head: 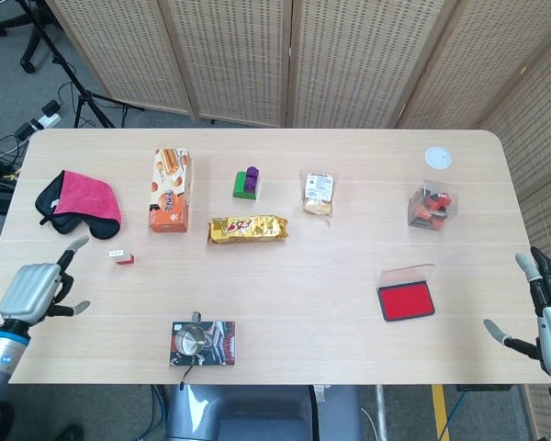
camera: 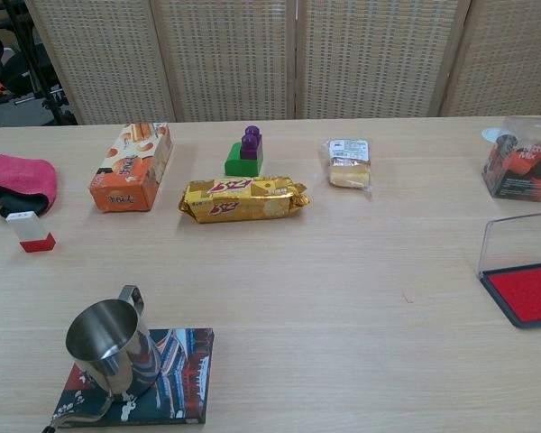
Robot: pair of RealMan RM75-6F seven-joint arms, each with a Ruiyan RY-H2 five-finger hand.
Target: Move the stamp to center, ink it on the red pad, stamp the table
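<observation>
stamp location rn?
The stamp stands on the table's left side in the head view, just below the pink cloth and ahead of the left hand, which isn't touching it; the chest view shows it far left.

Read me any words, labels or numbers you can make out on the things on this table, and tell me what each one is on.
"Mix": on the clear box at the far right.
Orange snack box: print too blurred to read.
Gold wrapper: red lettering, unreadable.
Small clear packet: label too small.
Stamp: top label too small.
Red ink pad: no text.
</observation>
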